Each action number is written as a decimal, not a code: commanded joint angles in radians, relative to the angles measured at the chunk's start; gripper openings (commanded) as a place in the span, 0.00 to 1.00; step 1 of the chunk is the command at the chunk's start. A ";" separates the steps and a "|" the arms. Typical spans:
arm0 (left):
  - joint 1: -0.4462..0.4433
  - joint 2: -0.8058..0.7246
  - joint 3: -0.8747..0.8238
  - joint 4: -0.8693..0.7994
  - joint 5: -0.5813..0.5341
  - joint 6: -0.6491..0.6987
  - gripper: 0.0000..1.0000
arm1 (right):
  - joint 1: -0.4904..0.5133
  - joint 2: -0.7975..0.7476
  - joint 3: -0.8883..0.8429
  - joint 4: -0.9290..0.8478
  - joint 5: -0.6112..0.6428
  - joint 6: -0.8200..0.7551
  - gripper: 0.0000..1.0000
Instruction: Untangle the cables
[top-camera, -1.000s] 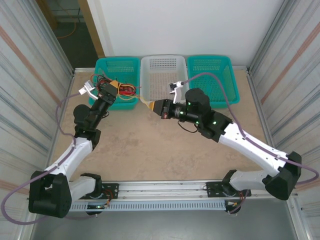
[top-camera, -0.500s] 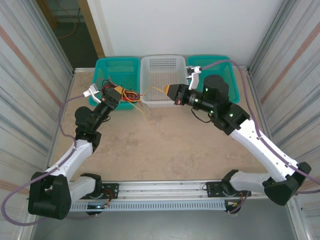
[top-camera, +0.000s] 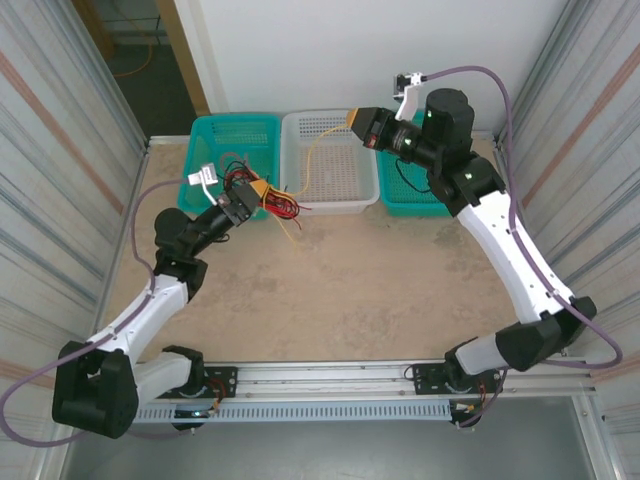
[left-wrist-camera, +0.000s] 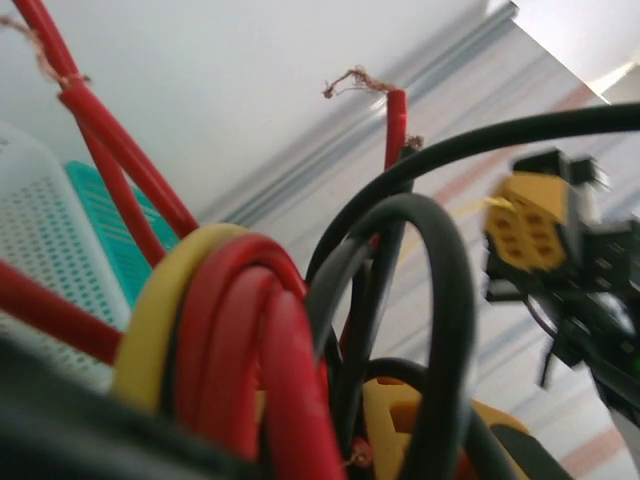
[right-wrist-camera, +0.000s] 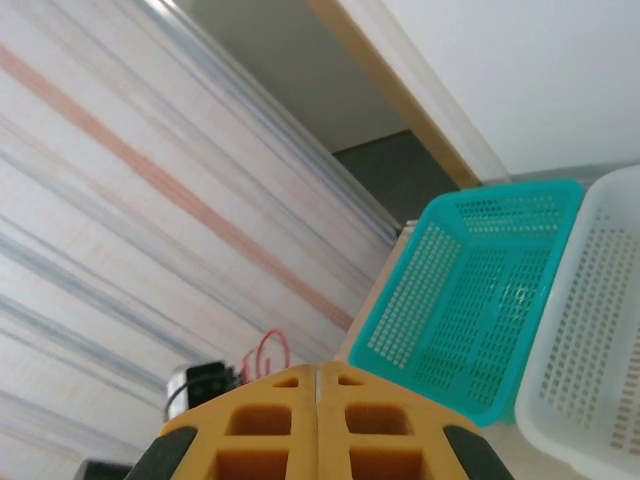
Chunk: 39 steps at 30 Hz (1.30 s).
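Right now, clamping the left tool (top-camera: 258, 190) nearly closed onto a bunched knot of cables (top-camera: 278, 203), thin and flexible, looping out just ahead of its tips. Showing three colours in that knot: red, black and pale yellow.

Looking in close from the left wrist: glossy red cables (left-wrist-camera: 250, 340) packed against one yellow loop, black cables (left-wrist-camera: 445, 300) arcing over them, and two cut red ends fraying into bare copper. Not managing to count the separate strands inside the knot.

Pressing the right tool (top-camera: 357, 122) fully closed, its two yellow fingers (right-wrist-camera: 290, 450) meeting flush in the right wrist view. Pinching, by the look of the top view, the pale yellow cable (top-camera: 312, 158), stretching from the right tool's tips down to the knot at the left tool, a loose tail dangling just below the left tool over the desk (top-camera: 330, 290).

Counting three baskets around the tools: the first teal basket (top-camera: 232, 138) just behind the left tool, one white basket (top-camera: 340, 170) between the two tools, and the second teal basket (top-camera: 395, 190) beneath the right tool's arm.
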 joint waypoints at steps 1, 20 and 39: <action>-0.041 -0.002 0.071 0.053 0.125 -0.009 0.00 | -0.041 0.055 0.039 0.039 -0.001 -0.004 0.00; -0.126 -0.006 0.199 0.179 0.031 -0.096 0.00 | -0.019 0.428 -0.051 0.195 -0.029 0.126 0.00; -0.058 -0.158 0.236 -0.194 -0.640 0.298 0.00 | 0.314 0.211 -0.740 0.581 0.043 0.320 0.00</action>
